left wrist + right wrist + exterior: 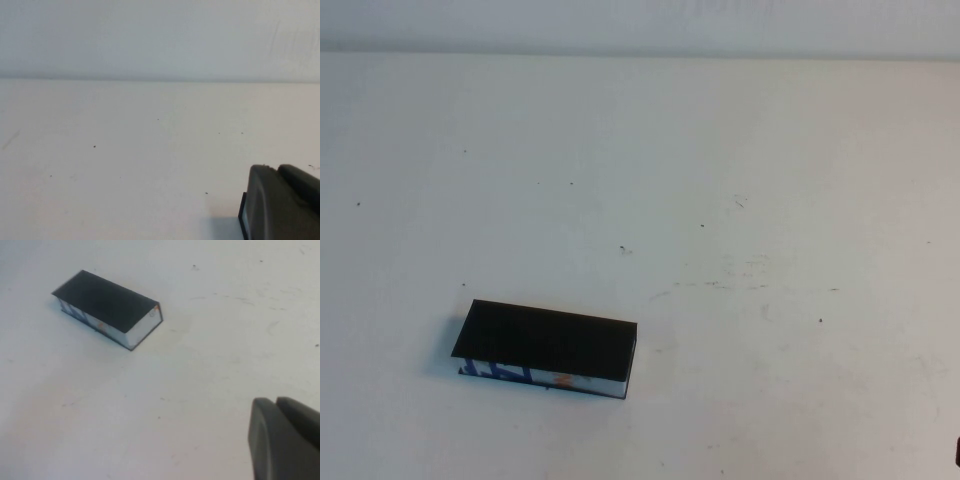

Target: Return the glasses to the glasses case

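The case [545,344] lies flat on the table [740,180], lid shut, toward my left and near side; its white printed side faces me. The glasses do not show in any view. My left claw [282,202] is away from the case's end; my right claw [285,437] is well apart from it. Both claws are shut on nothing.

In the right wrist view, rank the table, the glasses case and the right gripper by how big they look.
1. table.
2 and 3 unsure: glasses case and right gripper, near the camera and cut off, look alike.
Left gripper, over the table, shows only in its own view.
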You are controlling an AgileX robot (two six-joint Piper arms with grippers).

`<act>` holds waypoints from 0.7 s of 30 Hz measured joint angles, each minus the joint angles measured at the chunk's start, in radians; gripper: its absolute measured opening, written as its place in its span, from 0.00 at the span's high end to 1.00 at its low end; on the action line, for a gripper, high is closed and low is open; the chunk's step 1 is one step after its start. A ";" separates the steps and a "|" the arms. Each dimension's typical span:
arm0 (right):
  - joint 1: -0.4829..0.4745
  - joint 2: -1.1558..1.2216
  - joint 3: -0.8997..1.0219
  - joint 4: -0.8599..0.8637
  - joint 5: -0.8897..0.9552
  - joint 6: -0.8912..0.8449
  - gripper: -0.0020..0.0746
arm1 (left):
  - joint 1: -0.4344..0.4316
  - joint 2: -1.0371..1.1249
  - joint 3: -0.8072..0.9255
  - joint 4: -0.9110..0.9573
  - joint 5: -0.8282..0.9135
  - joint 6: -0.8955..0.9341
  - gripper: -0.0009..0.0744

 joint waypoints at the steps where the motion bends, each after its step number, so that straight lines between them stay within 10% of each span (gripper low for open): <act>1: 0.000 0.000 0.013 -0.035 -0.012 0.002 0.99 | 0.000 0.000 0.000 0.000 0.000 0.000 0.99; 5: -0.055 -0.002 0.071 -0.153 -0.121 0.005 0.99 | 0.000 0.000 0.000 0.000 0.000 0.000 0.99; 16: -0.707 -0.143 0.323 -0.158 -0.588 0.007 0.99 | 0.000 0.000 0.000 0.000 0.000 0.000 0.99; 21: -0.759 -0.266 0.413 -0.116 -0.593 0.010 0.99 | 0.000 0.000 0.000 0.000 0.000 0.000 0.99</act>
